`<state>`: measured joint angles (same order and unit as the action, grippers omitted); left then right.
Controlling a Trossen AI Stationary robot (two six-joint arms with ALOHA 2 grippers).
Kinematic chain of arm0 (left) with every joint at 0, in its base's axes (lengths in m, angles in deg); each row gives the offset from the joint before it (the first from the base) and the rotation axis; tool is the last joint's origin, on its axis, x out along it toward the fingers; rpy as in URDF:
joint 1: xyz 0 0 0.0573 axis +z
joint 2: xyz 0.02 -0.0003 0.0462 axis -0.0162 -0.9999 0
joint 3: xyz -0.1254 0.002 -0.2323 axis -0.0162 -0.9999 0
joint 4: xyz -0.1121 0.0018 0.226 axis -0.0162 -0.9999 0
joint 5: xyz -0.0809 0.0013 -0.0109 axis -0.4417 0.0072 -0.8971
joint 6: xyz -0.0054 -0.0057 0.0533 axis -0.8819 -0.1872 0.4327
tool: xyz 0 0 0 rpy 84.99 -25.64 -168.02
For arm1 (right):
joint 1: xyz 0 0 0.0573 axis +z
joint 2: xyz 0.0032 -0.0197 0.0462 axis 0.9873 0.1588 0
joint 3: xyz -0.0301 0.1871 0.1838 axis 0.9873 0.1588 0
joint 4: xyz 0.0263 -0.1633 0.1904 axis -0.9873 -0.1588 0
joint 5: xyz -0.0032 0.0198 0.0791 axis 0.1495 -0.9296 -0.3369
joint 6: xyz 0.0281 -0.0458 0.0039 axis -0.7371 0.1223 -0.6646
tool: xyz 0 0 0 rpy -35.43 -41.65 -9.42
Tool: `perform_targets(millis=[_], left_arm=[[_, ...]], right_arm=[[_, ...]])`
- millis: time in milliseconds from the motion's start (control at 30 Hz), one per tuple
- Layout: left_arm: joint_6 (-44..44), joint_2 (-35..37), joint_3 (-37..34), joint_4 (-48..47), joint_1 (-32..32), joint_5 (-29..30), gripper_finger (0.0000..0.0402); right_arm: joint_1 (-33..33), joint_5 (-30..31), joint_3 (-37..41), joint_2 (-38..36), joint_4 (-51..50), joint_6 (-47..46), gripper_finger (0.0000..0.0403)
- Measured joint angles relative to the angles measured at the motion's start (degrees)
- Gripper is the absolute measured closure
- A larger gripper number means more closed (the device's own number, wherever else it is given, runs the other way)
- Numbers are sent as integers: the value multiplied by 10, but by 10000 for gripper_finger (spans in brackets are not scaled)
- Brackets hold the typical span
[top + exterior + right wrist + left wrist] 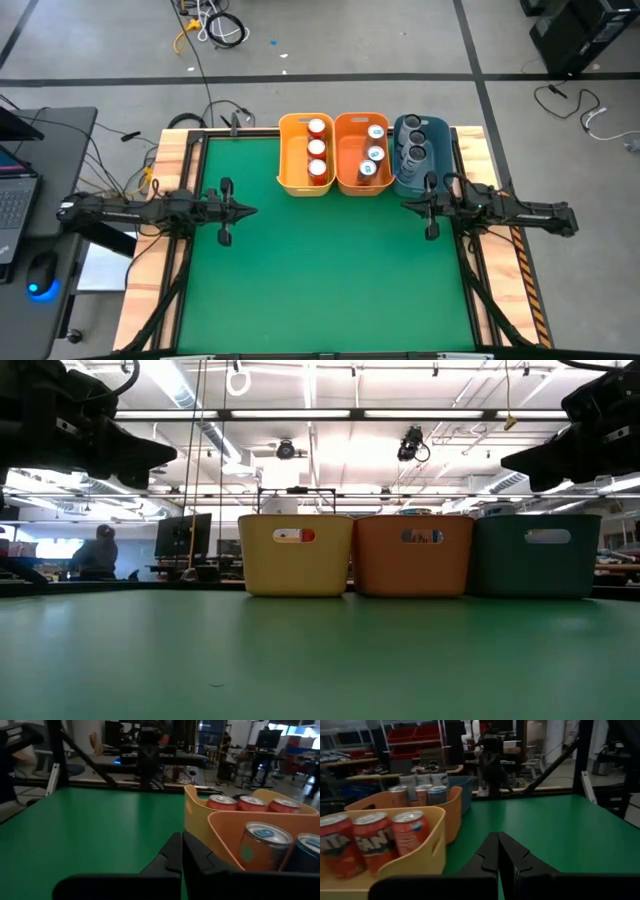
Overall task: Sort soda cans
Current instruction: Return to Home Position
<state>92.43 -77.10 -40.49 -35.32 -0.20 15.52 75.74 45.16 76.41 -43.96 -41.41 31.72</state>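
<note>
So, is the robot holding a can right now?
No. The left pincer and right pincer are both shut and empty; the cans sit in the bins.

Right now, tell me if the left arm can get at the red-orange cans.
Probably yes: the left tool, shut, hangs near the open-topped yellow bin with nothing between them, and the red-orange cans stand exposed from above.

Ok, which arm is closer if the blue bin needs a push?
Probably right. The right gripper hangs just in front of the blue bin; the left gripper is far off, past the yellow bin.
</note>
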Motion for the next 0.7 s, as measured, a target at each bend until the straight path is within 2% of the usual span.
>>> perform_targets(millis=[200, 300, 433, 600, 700], left_arm=[[23, 104, 0, -77, 0, 42, 401], [26, 145, 0, -102, 0, 44, 401], [41, 155, 0, -98, 2, 2, 401], [30, 155, 0, -133, 32, -17, 401], [26, 155, 0, -122, 60, -74, 401]], right_arm=[[-15, 8, 0, 1, 0, -12, 403], [-30, 9, 0, 1, 0, -12, 403], [-52, 9, 0, 1, -1, -6, 403], [-74, 6, -6, 1, -21, -10, 403], [-78, 5, -8, 0, -28, -14, 403]])
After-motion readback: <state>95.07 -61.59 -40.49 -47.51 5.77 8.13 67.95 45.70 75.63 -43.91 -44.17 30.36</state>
